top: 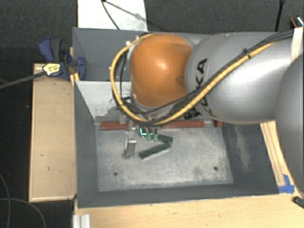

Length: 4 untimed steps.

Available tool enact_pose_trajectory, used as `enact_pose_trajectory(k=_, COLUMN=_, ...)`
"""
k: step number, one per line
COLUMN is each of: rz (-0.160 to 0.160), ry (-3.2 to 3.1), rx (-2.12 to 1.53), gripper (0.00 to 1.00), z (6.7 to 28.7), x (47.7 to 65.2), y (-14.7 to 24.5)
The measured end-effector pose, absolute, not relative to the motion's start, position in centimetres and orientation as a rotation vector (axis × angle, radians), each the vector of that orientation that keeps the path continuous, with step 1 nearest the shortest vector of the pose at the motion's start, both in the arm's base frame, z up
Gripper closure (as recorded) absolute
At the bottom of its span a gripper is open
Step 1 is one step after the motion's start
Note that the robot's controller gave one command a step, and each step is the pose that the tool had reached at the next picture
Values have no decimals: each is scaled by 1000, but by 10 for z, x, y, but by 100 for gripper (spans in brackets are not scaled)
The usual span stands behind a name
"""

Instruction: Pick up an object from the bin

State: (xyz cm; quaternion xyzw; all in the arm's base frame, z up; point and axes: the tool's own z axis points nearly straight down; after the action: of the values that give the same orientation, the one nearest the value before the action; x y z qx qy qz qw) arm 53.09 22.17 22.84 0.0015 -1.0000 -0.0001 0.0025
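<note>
"KUKA" on the silver arm

You see the pincer low over the floor of the grey metal bin, near its far wall, just beside a dark green flat strip. A long reddish-brown bar lies along that wall.

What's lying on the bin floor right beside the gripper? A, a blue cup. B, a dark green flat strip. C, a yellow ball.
B: a dark green strip lies flat on the bin floor, just to the right of the gripper.
</note>
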Motion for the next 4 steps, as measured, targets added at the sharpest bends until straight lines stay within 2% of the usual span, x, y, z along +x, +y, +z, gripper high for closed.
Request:
enact_pose_trajectory(k=1, rz=7, ry=-3140, rx=-36, gripper=0, z=181, x=556, y=119)
enact_pose_trajectory(k=2, rz=-1, ry=-3115, rx=393, gripper=0, z=69, x=556, y=73)
enact_pose_trajectory(k=3, rz=-3, ry=-3125, rx=388, gripper=100, z=73, x=559, y=75)
enact_pose_trajectory(k=4, rz=-3, ry=-3121, rx=381, gripper=0, z=71, x=557, y=75)
